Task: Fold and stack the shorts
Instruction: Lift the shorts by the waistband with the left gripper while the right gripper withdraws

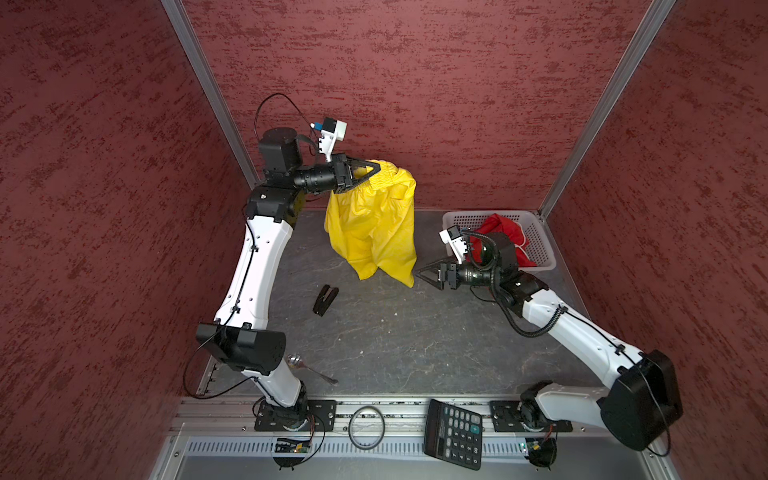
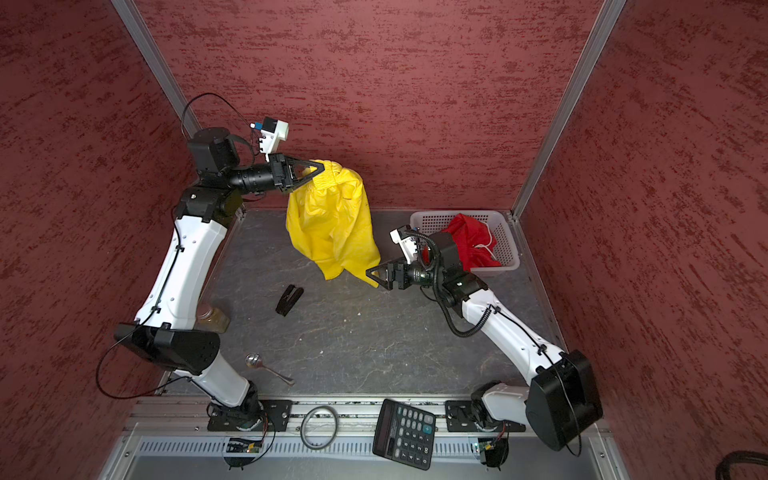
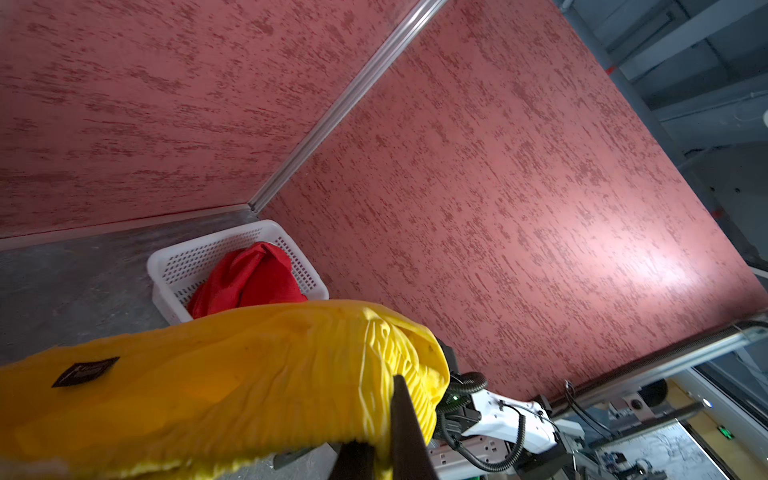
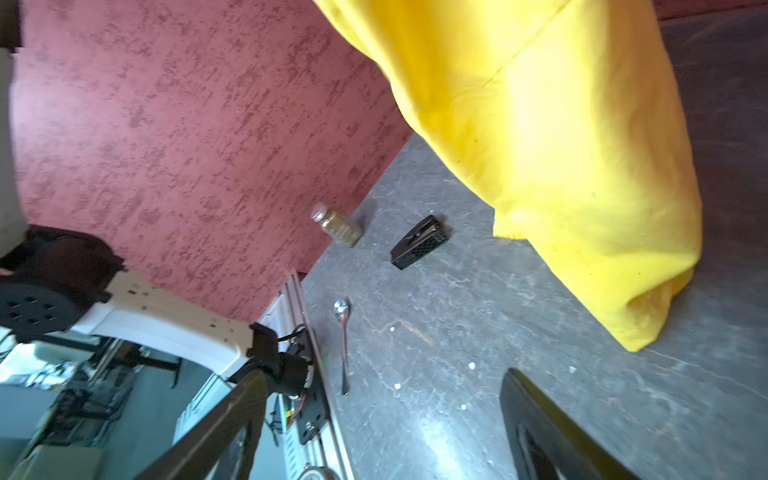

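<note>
The yellow shorts (image 1: 374, 232) (image 2: 332, 232) hang in the air at the back of the table, legs down, hems well above the surface. My left gripper (image 1: 376, 168) (image 2: 322, 166) (image 3: 392, 386) is shut on their gathered elastic waistband. A dark label shows on the yellow fabric (image 3: 208, 395). The red shorts (image 1: 505, 232) (image 2: 469, 237) (image 3: 249, 278) lie bunched in the white basket (image 1: 540, 245) (image 2: 505, 245) (image 3: 187, 266) at the back right. My right gripper (image 1: 417, 272) (image 2: 370, 272) (image 4: 384, 374) is open and empty, raised beside the hanging leg hem (image 4: 561, 145).
A black clip-like object (image 1: 325, 300) (image 4: 419, 247) lies left of centre. A spoon (image 1: 311, 368) (image 4: 343, 332) and a small jar (image 2: 212, 318) (image 4: 338, 226) sit by the left arm. A calculator (image 1: 453, 434) and a ring (image 1: 366, 427) rest on the front rail.
</note>
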`<state>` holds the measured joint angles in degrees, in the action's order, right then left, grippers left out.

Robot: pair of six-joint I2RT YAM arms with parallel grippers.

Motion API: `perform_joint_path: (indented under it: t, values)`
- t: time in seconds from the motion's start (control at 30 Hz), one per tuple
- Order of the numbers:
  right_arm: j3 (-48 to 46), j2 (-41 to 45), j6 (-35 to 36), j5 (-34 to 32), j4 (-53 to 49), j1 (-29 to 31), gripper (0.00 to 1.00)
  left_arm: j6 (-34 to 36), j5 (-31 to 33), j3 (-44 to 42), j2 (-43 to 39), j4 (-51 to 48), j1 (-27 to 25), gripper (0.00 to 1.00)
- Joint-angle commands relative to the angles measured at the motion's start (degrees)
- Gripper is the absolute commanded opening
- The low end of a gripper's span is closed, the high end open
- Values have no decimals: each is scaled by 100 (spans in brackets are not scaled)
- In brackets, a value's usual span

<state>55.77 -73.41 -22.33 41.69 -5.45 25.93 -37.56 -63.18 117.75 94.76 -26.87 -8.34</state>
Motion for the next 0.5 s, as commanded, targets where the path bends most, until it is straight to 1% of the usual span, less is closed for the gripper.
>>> perform_joint_path:
  t: [0.0, 0.07, 0.13, 0.17, 0.2, 0.23, 0.27, 0.3, 0.33, 0.37, 0.47]
  values:
    - [229, -22, 638, -914, -303, -256, 90, 187, -482, 252, -545, 182, -19, 0]
    - [373, -202, 625, -1629, -400, -453, 90, 382, -431, 182, -743, -41, 35, 0]
    - [761, -593, 720, -2475, -792, -546, 85, 407, -411, -42, -979, -41, 139, 0]
    - [984, -835, 723, -2936, -1011, -550, 80, 392, -365, -188, -1090, -29, 209, 0]
    - [1166, -1045, 686, -3339, -1218, -538, 71, 377, -333, -317, -1182, -18, 274, 0]
    - [1363, -1322, 656, -3685, -1463, -515, 56, 359, -324, -463, -1271, 21, 351, 0]
    - [1500, -1515, 658, -3817, -1630, -485, 38, 326, -322, -579, -1343, 54, 425, 0]
    - [1553, -1626, 672, -3924, -1713, -417, 24, 294, -325, -668, -1385, 74, 493, 0]
    - [1555, -1696, 726, -4089, -1724, -294, 13, 269, -327, -737, -1418, 69, 565, 0]
    - [1549, -1781, 815, -4189, -1727, -162, 6, 238, -302, -798, -1444, 58, 633, 0]
    - [1622, -2088, 836, -4323, -1892, 59, 5, 188, -282, -931, -1476, 48, 799, 0]
